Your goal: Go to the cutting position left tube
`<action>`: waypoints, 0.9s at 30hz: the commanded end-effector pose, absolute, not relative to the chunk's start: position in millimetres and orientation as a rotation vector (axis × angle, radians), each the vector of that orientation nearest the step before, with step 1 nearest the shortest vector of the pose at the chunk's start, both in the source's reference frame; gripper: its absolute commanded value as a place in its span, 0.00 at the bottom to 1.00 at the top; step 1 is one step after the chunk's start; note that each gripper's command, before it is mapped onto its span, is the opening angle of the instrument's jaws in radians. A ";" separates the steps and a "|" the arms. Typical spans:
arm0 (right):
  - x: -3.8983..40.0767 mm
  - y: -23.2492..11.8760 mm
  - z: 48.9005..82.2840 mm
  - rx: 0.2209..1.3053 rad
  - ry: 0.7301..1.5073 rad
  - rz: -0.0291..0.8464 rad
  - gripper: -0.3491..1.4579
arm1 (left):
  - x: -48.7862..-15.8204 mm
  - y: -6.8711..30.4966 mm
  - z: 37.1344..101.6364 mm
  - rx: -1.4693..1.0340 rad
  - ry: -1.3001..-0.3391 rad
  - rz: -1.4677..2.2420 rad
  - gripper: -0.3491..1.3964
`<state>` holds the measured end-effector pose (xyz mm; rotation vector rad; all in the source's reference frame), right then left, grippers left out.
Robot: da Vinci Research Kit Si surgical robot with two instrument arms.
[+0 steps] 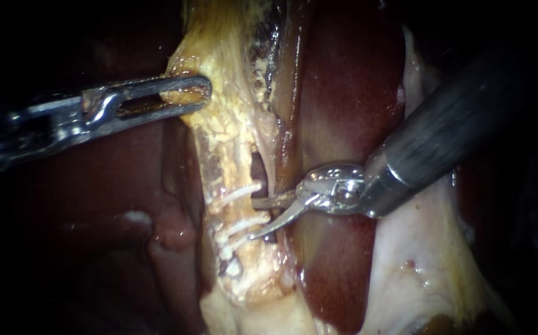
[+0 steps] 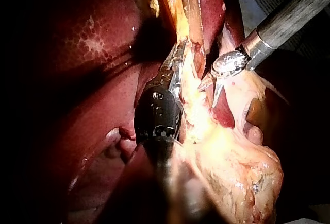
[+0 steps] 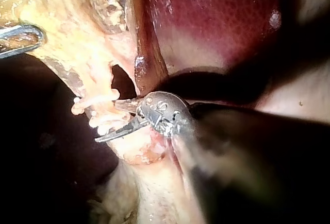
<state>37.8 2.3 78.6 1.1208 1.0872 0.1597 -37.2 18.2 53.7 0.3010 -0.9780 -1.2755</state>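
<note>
**Inspector:** State the condition of the dark-shafted right instrument.

**Assessor:** It entered from the right of the endoscope frame. Its claw, a pair of thin curved steel blades, stood released, with a clear gap between them and nothing gripped. The tips sat just right of centre, at the edge of the pale, yellow-crusted left tube.

**Inspector:** How did the tube lie?

**Assessor:** Its long axis ran from upper to lower frame, nearly square to the blades. It lay directly ahead of the claw, toward frame left. Thin white clips crossed it. The upper blade sat just below the topmost clip. The lower blade tip was touching or just beside the middle clip; I could not tell which. The right wrist view agreed.

**Inspector:** And the other arm?

**Assessor:** The silver slotted left instrument came in from the upper left. Its claw was clenched on the yellow fatty strip of tissue, well above the clips. The right instrument was by far the nearer to the cutting site.

**Inspector:** Your judgement?

**Assessor:** The blades appeared close to position. A short advance toward frame left would likely bring the tube fully between them. I would have them seated between two clips, not over one. The risks are a blade snagging a clip or nicking the dark red liver alongside.
</note>
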 end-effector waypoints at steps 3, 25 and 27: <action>38.6 2.3 78.4 1.132 1.104 0.153 0.92 | -37.2 18.2 53.7 0.301 -0.978 -1.276 0.00; 42.9 2.1 78.2 1.250 1.174 0.117 0.90 | -37.1 19.0 54.9 0.297 -0.977 -1.277 0.00; 43.3 1.8 78.3 1.258 1.173 0.113 0.89 | -37.1 19.0 55.0 0.297 -0.977 -1.277 0.00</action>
